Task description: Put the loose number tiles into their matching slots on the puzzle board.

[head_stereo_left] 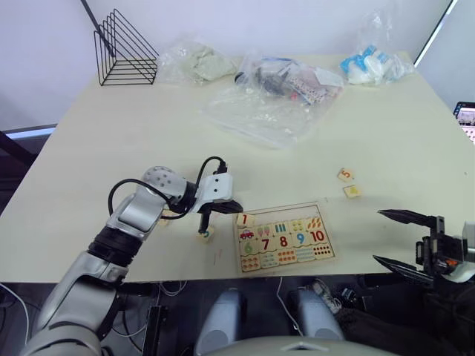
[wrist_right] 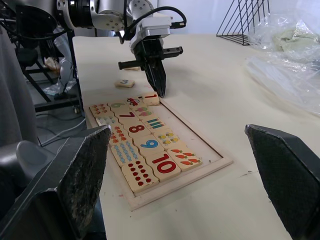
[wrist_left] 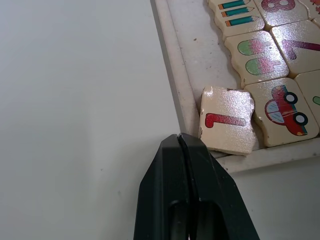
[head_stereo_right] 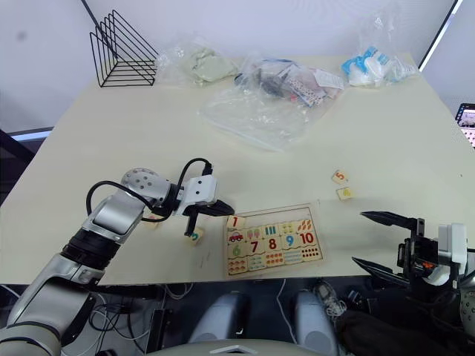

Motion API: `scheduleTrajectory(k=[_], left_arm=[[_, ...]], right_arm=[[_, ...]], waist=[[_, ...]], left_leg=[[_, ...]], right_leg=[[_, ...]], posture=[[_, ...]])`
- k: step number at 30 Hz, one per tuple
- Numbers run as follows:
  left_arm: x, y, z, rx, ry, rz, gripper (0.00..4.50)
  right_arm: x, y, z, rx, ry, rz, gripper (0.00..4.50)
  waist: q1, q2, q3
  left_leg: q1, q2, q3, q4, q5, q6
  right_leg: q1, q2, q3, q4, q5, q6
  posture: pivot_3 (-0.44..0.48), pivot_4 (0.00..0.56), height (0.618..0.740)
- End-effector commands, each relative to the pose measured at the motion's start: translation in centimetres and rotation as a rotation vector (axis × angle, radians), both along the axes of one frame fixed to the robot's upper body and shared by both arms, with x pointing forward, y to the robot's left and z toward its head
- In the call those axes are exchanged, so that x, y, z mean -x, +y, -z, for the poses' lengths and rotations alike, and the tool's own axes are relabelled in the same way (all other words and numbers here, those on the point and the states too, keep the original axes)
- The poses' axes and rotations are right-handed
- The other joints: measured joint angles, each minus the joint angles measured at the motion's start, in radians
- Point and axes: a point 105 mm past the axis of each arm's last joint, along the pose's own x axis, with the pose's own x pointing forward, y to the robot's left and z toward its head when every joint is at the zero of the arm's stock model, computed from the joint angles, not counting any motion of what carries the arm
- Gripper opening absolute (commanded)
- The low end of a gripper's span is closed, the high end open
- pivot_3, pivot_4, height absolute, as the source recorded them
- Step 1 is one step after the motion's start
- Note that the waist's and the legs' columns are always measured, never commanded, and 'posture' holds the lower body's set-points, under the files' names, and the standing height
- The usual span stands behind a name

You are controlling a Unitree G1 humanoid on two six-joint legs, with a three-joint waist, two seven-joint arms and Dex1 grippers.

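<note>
Two black fingers pressed together with nothing between them mark the left gripper (wrist_left: 192, 150), poised just beside the far-left corner of the flat pale wooden puzzle board (head_stereo_left: 324, 204) on the cream table (head_stereo_left: 96, 133). At that corner, a small pale wooden square tile printed with a red 1 (wrist_left: 227, 120) sits crooked, one edge riding up on the raised rim instead of lying flat in its recess. The rest of the plain top row of slots (wrist_left: 197, 40) appears empty.

The right gripper (head_stereo_left: 404, 239), fingers spread wide and carrying nothing, hangs off the table's near edge, well apart from the board.

Four more loose number tiles lie on the table: one with a greenish numeral (head_stereo_left: 206, 234) just under the left gripper, left of the board, and two to the board's right, an orange 5 (head_stereo_left: 345, 174) and a yellow-marked piece (head_stereo_left: 352, 190) just beside it. The fifth tile, farther left, is partly hidden by the left arm.

The tiles look light, stiff and smooth-faced, likely to skate when nudged; each is best pinched across two opposite edges, since the flat face offers no purchase. The tilted 1 probably needs only a downward press on its raised side.
</note>
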Motion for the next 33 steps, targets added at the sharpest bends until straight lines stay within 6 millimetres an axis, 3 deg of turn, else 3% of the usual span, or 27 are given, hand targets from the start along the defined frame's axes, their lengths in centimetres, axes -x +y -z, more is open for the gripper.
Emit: scheduleTrajectory(k=[1,33], left_arm=[[0.0,0.1,-0.4,0.007,-0.021,0.011,0.04],[0.5,0.0,-1.4,0.025,-0.025,0.02,0.04]], right_arm=[[0.1,-0.2,-0.9,0.008,-0.042,0.003,4.5],[0.1,-0.1,-0.9,0.009,-0.043,0.006,4.5]], waist=[[0.0,0.0,0.0],[0.0,0.0,0.0]], left_leg=[[0.0,0.0,0.0,0.0,0.0,0.0],[0.0,0.0,0.0,0.0,0.0,0.0]], right_leg=[[0.0,0.0,0.0,0.0,0.0,0.0],[0.0,0.0,0.0,0.0,0.0,0.0]], posture=[[0.0,0.15,0.74],[0.0,0.15,0.74]])
